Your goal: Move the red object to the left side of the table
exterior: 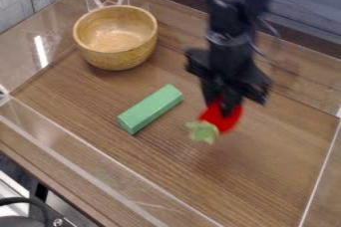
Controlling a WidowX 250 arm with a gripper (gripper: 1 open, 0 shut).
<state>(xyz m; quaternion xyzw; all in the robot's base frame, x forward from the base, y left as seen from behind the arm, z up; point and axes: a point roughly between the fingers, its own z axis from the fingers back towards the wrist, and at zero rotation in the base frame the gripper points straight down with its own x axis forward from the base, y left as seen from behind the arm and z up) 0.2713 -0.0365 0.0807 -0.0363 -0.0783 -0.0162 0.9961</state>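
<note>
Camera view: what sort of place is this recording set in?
Likely a robot test bench: a brown wood-grain tabletop edged by clear acrylic walls, holding toy props like a green rectangular block and wooden bowl.
</note>
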